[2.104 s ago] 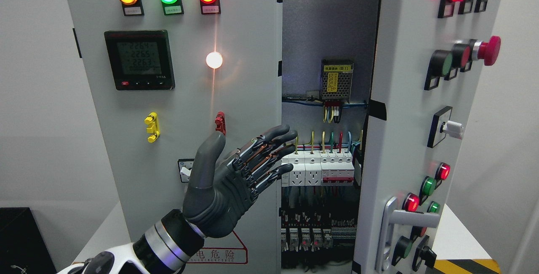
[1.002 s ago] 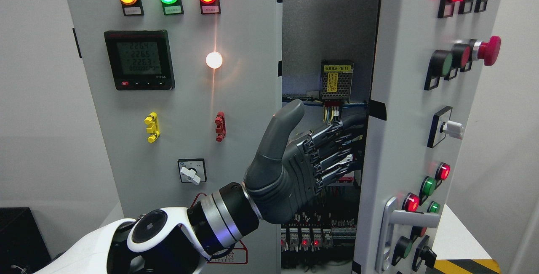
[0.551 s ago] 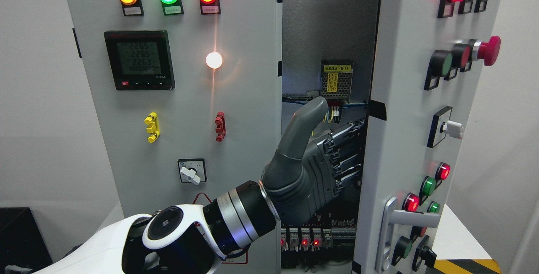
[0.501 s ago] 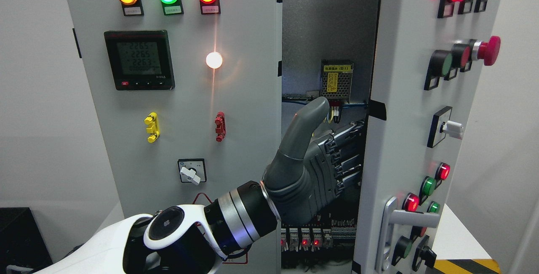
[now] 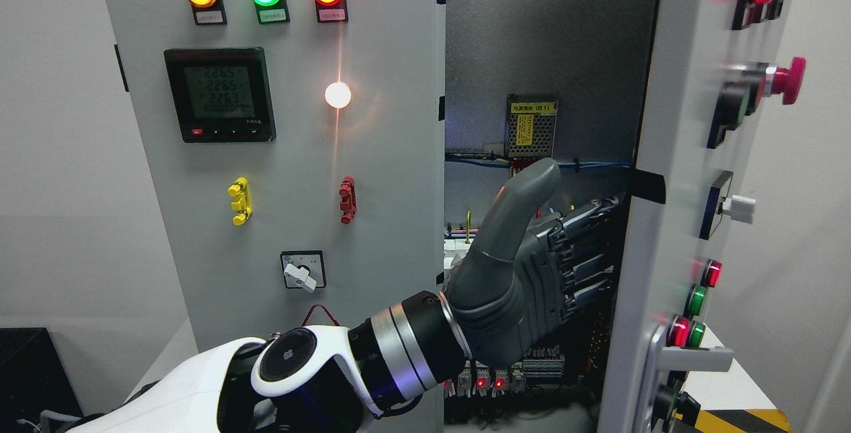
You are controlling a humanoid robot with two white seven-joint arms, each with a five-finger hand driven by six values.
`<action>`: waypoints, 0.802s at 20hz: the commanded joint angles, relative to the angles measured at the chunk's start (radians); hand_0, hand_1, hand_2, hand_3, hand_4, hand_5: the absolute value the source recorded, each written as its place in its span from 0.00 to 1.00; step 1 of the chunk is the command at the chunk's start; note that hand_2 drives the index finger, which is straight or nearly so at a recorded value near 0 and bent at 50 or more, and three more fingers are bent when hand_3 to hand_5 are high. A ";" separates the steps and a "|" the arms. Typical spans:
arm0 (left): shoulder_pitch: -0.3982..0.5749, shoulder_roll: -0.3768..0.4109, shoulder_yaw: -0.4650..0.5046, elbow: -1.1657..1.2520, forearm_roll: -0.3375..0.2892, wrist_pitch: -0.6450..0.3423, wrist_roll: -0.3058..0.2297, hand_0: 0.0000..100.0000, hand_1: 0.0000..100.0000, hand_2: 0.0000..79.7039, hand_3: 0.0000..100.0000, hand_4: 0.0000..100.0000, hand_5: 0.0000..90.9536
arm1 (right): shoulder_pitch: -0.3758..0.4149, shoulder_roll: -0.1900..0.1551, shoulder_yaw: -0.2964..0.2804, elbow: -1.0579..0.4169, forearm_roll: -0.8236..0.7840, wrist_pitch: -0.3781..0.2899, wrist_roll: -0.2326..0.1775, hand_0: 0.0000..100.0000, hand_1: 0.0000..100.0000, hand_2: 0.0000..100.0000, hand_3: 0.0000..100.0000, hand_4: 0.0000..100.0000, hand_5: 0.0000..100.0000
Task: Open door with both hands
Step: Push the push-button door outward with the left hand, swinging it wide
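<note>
The left robot hand [image 5: 532,280] reaches between the closed left door [image 5: 286,153] and the open right door [image 5: 671,220].

right door [image 5: 671,173] | grey, buttons and handle | swung ajar

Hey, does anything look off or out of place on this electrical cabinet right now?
Nothing looks damaged or askew. The right door stands partly open with the left hand behind its edge, as the task intends.
</note>
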 commanded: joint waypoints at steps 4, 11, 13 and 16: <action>-0.008 -0.091 -0.017 0.012 -0.001 0.001 -0.002 0.00 0.00 0.00 0.00 0.00 0.00 | 0.000 0.000 0.003 0.000 -0.025 0.000 0.000 0.19 0.00 0.00 0.00 0.00 0.00; -0.033 -0.169 -0.042 0.068 -0.002 0.001 -0.002 0.00 0.00 0.00 0.00 0.00 0.00 | 0.000 0.000 0.003 0.000 -0.025 0.000 0.000 0.19 0.00 0.00 0.00 0.00 0.00; -0.033 -0.201 -0.045 0.091 -0.002 0.001 -0.002 0.00 0.00 0.00 0.00 0.00 0.00 | 0.000 0.000 0.003 0.000 -0.025 0.000 0.000 0.19 0.00 0.00 0.00 0.00 0.00; -0.034 -0.243 -0.051 0.108 -0.002 0.001 -0.002 0.00 0.00 0.00 0.00 0.00 0.00 | 0.000 0.000 0.003 0.000 -0.025 0.000 0.000 0.19 0.00 0.00 0.00 0.00 0.00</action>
